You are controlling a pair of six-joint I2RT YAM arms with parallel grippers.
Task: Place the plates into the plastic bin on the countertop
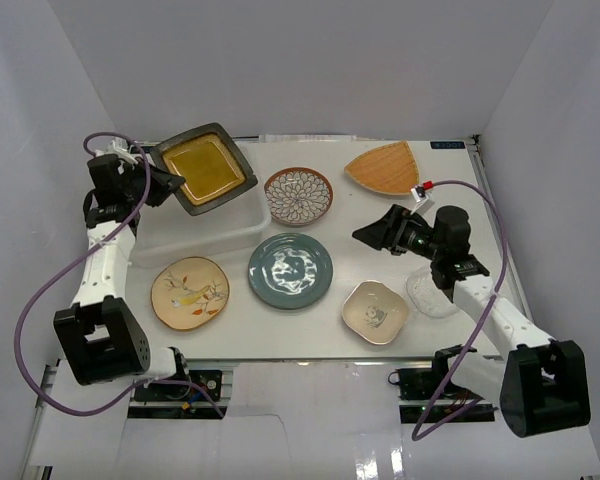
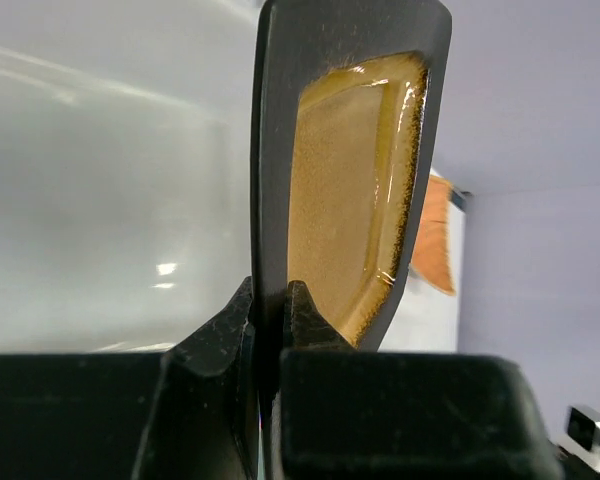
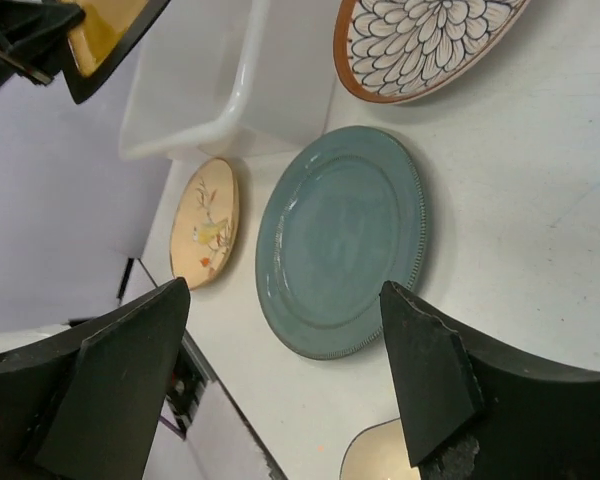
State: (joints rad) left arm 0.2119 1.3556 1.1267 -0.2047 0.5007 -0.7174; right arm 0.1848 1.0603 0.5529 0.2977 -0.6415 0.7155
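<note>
White walls box in a white countertop (image 1: 310, 335); the arms are mounted at the lower edge of the overhead frame.

Left gripper (image 1: 160, 178), upper left of frame: jaws narrow, clamped on the dark rim of the black-and-amber square plate (image 1: 205, 168). The plate is lifted and tilted above the far end of the bin (image 1: 210, 232), not resting in it. In the left wrist view the plate (image 2: 350, 180) stands on edge, rising straight out from between the fingers of the gripper (image 2: 270, 300), one finger on each face of the rim.

Right gripper (image 1: 365, 235), right of centre: jaws spread wide, holding nothing, above the table. In its wrist view the teal plate (image 3: 340, 240) lies flat below, framed between the two fingers of the gripper (image 3: 283, 290), apart from both.

Plates flat on the countertop:
- teal plate (image 1: 290, 270), centre
- petal-patterned plate (image 1: 298, 196), above the teal one, just beside the bin
- fan-shaped plate (image 1: 382, 167), upper right
- painted round plate (image 1: 189, 291), lower left, near the bin's near wall
- small cream plate (image 1: 375, 311), lower right
- glass plate (image 1: 432, 293), partly hidden under the right arm
</note>
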